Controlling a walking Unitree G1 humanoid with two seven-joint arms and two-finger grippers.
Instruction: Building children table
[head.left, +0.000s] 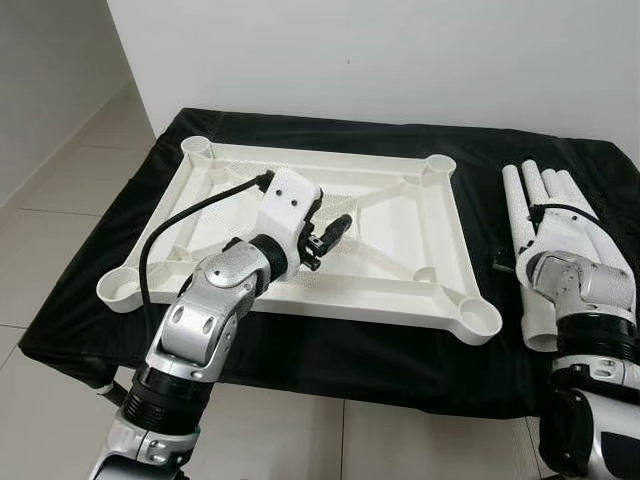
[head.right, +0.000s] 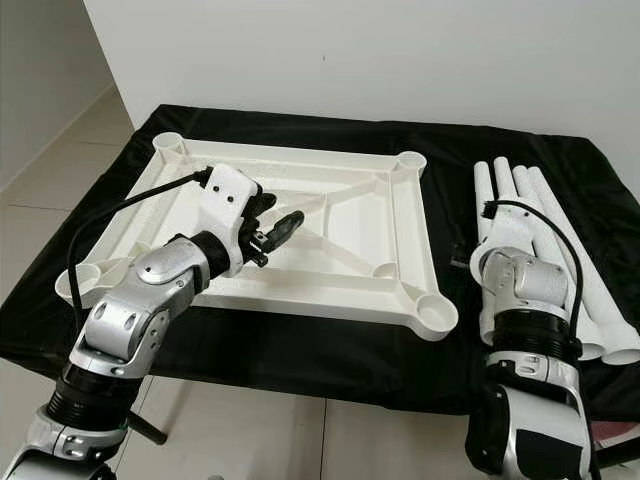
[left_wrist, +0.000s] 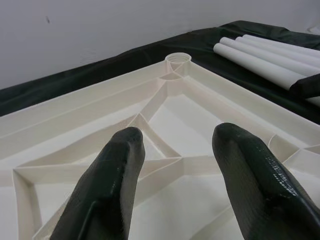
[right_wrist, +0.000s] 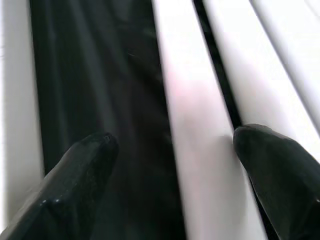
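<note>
the right gripper (right_wrist: 172, 150) spreads its fingers astride the nearest table leg (right_wrist: 200, 125), whose long axis runs straight ahead between them on the black cloth (head.left: 330, 355). the left gripper (head.left: 330, 235), also spread and empty, hovers over the upturned tabletop (head.left: 420, 215).

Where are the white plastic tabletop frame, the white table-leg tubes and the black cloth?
white plastic tabletop frame (head.left: 455, 245), left eye view, right rail.
white table-leg tubes (head.right: 583, 262), right eye view, mid-length.
black cloth (head.left: 330, 350), left eye view, front strip.
</note>
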